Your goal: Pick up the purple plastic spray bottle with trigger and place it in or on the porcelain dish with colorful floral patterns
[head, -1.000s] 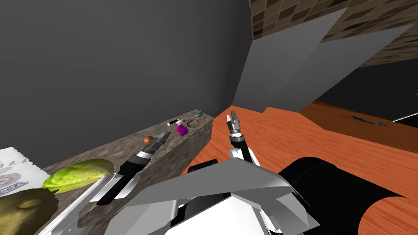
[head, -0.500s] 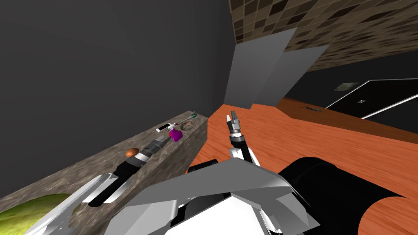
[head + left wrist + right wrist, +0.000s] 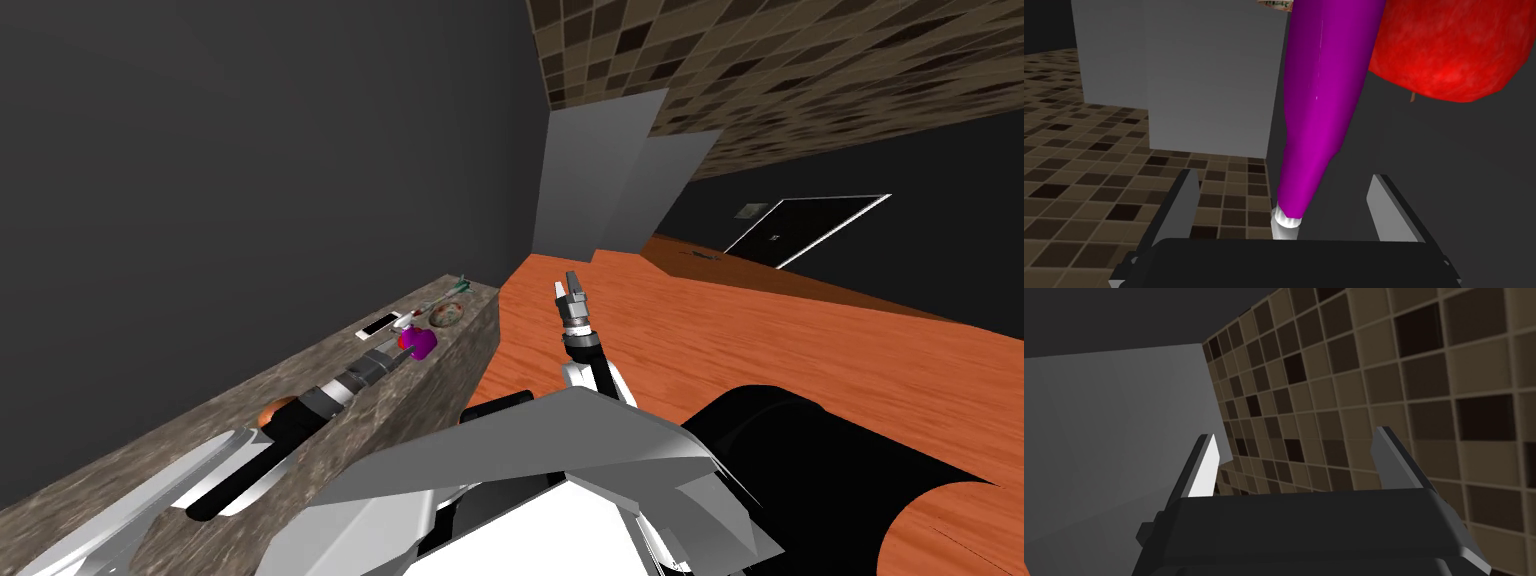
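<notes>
On the mottled stone counter (image 3: 300,370) stands the purple spray bottle (image 3: 424,343), its white neck at the top. My left gripper (image 3: 403,347) is right at it. In the left wrist view the purple bottle (image 3: 1319,110) runs up between the fingers of the left gripper (image 3: 1282,175), which stand open and apart from its sides. Just past the bottle on the counter sits the small round patterned dish (image 3: 447,314). Over the orange floor, right of the counter's end, my right gripper (image 3: 570,290) is raised, and the right gripper (image 3: 1294,438) is open with nothing in it.
A red round thing (image 3: 1449,50) lies beside the bottle. A white phone (image 3: 378,325) and a green-tipped thing (image 3: 458,287) lie near the dish, and a brown ball (image 3: 275,410) sits by my left forearm. A dark wall runs behind the counter. The orange wood floor (image 3: 700,330) spreads to the right.
The whole head view has swung, so I have turned. My left arm has reached forward along the counter, from short of the bottle to around it. The right arm is unchanged.
</notes>
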{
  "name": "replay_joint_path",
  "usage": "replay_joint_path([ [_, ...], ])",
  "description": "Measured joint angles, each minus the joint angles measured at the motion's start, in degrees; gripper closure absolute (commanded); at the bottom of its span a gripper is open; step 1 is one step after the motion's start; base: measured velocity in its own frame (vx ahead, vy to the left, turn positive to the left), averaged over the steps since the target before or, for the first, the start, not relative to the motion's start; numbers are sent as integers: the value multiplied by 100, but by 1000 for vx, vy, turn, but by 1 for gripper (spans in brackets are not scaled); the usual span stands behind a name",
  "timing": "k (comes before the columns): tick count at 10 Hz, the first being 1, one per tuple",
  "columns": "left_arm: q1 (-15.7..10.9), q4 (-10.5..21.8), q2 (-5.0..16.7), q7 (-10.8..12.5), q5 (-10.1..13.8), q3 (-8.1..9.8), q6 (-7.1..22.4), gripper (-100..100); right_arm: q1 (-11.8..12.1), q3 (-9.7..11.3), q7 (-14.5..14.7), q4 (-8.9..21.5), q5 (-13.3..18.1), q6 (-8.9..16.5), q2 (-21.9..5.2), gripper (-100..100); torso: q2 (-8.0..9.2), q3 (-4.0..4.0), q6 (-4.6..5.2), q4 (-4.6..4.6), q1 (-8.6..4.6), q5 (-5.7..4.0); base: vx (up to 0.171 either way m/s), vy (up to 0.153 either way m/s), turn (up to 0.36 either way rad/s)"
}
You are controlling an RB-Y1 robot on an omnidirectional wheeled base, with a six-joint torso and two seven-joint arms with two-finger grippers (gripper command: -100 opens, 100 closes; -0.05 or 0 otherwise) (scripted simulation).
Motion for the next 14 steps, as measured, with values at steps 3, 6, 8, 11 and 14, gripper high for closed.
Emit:
replay_joint_path([
  [3, -3, 216, 238, -210, -97, -38, -145, 0, 1, 0, 0, 0, 0, 0, 0, 0, 5, 3, -4, 1, -10, -2, 3, 23, -121],
  [6, -3, 216, 237, -208, -96, -38, -144, 100, 0, 0, 0, 0, 0, 0, 0, 0, 7, 4, -4, 2, -21, -4, 0, 0, 0],
  [8, -4, 215, 239, -211, -97, -35, -141, 100, 0, 0, 0, 0, 0, 0, 1, 0, 7, 3, -3, 0, -21, -3, 0, 0, 0],
  [11, -4, 216, 238, -210, -97, -36, -141, 100, 0, 0, 0, 0, 0, 0, 1, 0, 7, 4, -3, 1, -22, -3, 0, 0, 0],
  [14, -34, 249, 311, -103, -70, -21, -144, 100, 0, 0, 0, 0, 0, 0, 1, 0, 23, 12, -6, 2, -16, -3, -48, 12, -3],
])
